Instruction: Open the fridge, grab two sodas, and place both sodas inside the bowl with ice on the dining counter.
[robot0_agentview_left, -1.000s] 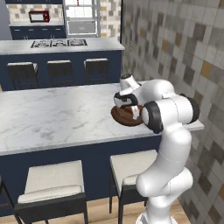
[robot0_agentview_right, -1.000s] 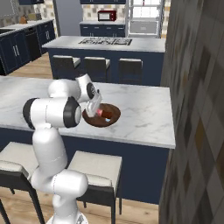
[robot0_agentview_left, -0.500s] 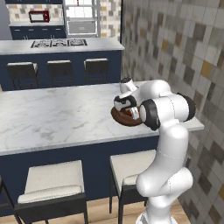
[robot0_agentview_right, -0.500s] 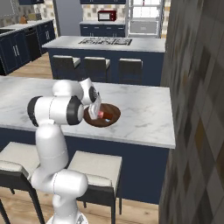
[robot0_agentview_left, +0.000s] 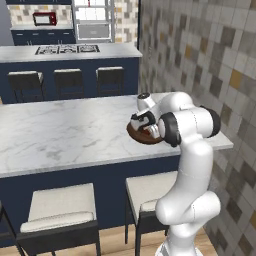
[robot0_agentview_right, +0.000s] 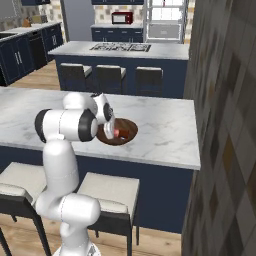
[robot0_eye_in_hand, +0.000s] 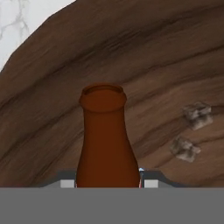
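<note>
The dining counter (robot0_agentview_left: 65, 132) carries the bowl with ice (robot0_agentview_right: 127, 135) near its wall end, and the gripper (robot0_eye_in_hand: 107, 186) is down inside that bowl, clamped on the brown soda (robot0_eye_in_hand: 107, 140) — nearly delivered, only the release left for this one, I'd say. Whether the other soda lies in the bowl I cannot tell. Two ice cubes (robot0_eye_in_hand: 190, 133) sit beside the bottle; stools (robot0_agentview_left: 62, 207) below the counter — nothing blocks.
</note>
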